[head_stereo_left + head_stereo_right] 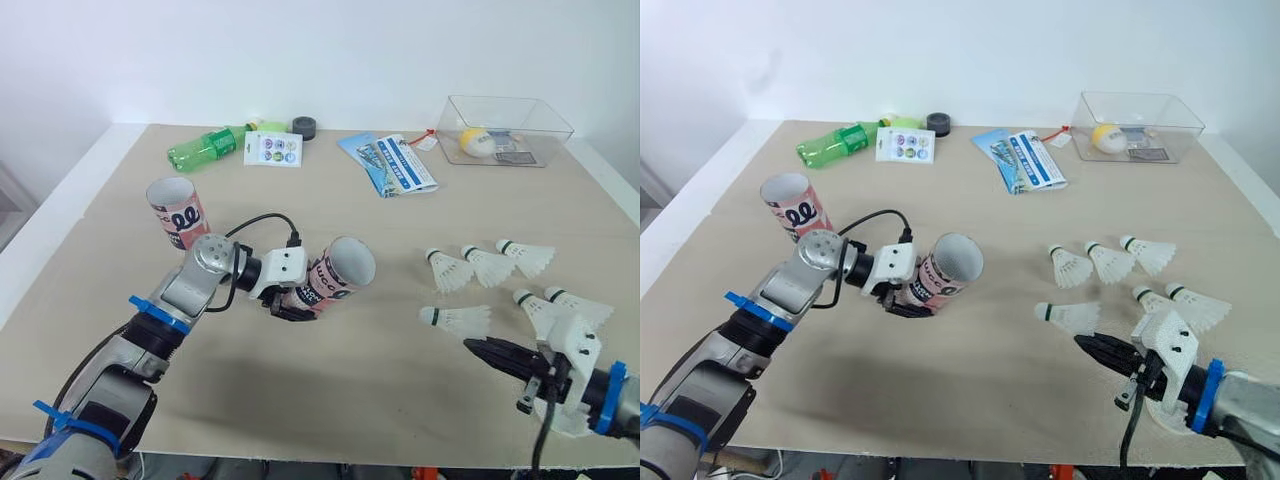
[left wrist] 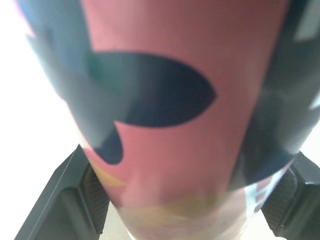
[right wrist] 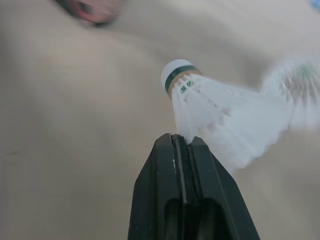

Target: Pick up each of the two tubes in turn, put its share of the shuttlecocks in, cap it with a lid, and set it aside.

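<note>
At the left of the table [image 1: 350,400] a pink printed tube [image 1: 177,212] stands upright with its mouth open. Just right of it, the left gripper [image 1: 293,306] has its jaws closed around the lower body of a second tube [image 1: 335,275], which is tilted with its open mouth facing up and to the right; in the left wrist view the black fingers [image 2: 82,200] press against both sides of it. Along the far edge lie a green bottle [image 1: 210,147], a sticker card [image 1: 272,150], a small black round object [image 1: 304,126], a leaflet [image 1: 392,163] and a clear plastic box [image 1: 545,125]. On the right five shuttlecocks lie loose on the table. A sixth shuttlecock [image 1: 455,320] is held by its feathers, cork pointing left. The right gripper [image 1: 478,347] carries it low over the table, jaws pressed together, their tip at the edge of its feather skirt.
</note>
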Controlling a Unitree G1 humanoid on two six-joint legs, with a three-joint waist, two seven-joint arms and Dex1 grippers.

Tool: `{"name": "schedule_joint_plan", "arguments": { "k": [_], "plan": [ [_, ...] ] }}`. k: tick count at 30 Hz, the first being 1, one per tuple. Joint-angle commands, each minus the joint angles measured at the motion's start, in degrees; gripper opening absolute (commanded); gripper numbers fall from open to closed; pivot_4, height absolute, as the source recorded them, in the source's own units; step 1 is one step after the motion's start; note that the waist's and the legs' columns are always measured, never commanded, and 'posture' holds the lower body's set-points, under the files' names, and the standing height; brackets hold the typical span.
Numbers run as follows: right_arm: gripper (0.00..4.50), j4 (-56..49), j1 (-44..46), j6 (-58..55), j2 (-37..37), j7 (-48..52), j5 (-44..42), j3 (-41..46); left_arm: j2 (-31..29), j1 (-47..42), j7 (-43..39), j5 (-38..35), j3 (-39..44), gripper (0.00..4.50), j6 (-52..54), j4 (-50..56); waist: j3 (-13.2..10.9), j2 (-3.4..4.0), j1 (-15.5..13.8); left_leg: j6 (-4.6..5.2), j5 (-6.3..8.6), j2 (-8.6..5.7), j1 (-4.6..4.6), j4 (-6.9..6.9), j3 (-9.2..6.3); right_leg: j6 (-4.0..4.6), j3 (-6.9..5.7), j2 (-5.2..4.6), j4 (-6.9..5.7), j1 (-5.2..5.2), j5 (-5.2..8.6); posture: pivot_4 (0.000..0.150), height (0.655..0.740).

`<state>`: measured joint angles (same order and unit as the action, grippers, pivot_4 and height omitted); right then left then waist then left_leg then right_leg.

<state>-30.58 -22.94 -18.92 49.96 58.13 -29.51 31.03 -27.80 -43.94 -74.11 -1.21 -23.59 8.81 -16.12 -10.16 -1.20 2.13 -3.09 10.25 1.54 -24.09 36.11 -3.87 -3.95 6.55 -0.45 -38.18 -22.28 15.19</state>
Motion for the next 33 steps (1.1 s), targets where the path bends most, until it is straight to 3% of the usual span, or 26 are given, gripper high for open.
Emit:
{"name": "schedule_joint_plan", "arguments": {
  "k": [1, 4, 8, 15, 29, 32, 33],
  "plan": [
    [0.12, -3.0, 6.71, 2.29, 6.97, 3.0, -0.4, 5.12, -0.18, -2.68, -0.27, 1.36, 0.23, 3.49, 0.53, -4.45, -0.03, -0.05, 0.27, 0.03, -0.02, 0.0, 0.01, 0.02, 0.0, 0.0, 0.0, 0.0, 0.0, 0.0, -0.04, 0.15, 0.74],
    [0.12, -1.41, 15.13, 5.28, 11.36, 2.9, 1.6, 3.03, -0.1, -4.96, -1.22, 1.66, -0.05, 3.49, 0.85, -6.43, -0.09, -0.16, 0.74, 0.1, -0.07, 0.02, 0.0, 0.09, 0.06, 0.04, 0.0, 0.01, 0.0, -0.05, -0.18, 0.15, 0.74],
    [0.12, 2.46, 31.56, 13.68, 16.4, 2.1, 8.44, -8.33, 0.45, -8.68, -2.0, 2.59, -0.51, 3.49, 2.09, -8.53, -0.2, -0.14, 0.95, 0.13, -0.09, 0.08, -0.1, 0.01, 0.06, 0.08, -0.02, 0.06, 0.01, -0.14, -0.15, 0.15, 0.74],
    [0.12, 12.52, 51.88, 23.56, 13.85, 6.25, 17.34, -26.3, 1.97, -9.29, -1.34, 3.91, -1.03, 3.49, 3.57, -8.18, -0.28, -0.15, 0.66, 0.12, -0.09, 0.04, -0.3, -0.36, 0.18, -0.19, 0.07, 0.02, 0.03, -0.47, -0.1, 0.15, 0.74],
    [0.12, 24.74, 69.09, 35.69, 3.9, 12.18, 25.1, -40.01, 2.54, -6.72, 1.3, 3.91, -0.85, 3.49, 10.82, -1.4, -0.28, -0.07, 0.43, 0.07, -0.13, 0.02, -0.45, -0.31, 0.02, -0.14, -0.06, 0.01, -0.09, -0.6, -0.11, 0.15, 0.74],
    [1.56, 24.75, 69.7, 34.38, 3.24, 13.69, 23.55, -40.24, 2.58, -6.09, 2.08, 4.07, -1.02, 3.49, 12.0, -0.38, -0.28, -0.06, 0.42, 0.07, -0.13, 0.01, -0.46, -0.27, 0.01, -0.14, -0.06, -0.01, -0.09, -0.59, -0.12, 0.15, 0.74],
    [1.83, 24.59, 69.65, 33.97, 3.37, 14.21, 22.96, -40.07, 2.5, -5.87, 2.17, 4.08, -1.05, 3.49, 12.21, -0.1, -0.28, -0.06, 0.4, 0.07, -0.13, 0.01, -0.46, -0.28, 0.0, -0.13, -0.06, 0.0, -0.1, -0.59, -0.13, 0.15, 0.74]
  ]
}}
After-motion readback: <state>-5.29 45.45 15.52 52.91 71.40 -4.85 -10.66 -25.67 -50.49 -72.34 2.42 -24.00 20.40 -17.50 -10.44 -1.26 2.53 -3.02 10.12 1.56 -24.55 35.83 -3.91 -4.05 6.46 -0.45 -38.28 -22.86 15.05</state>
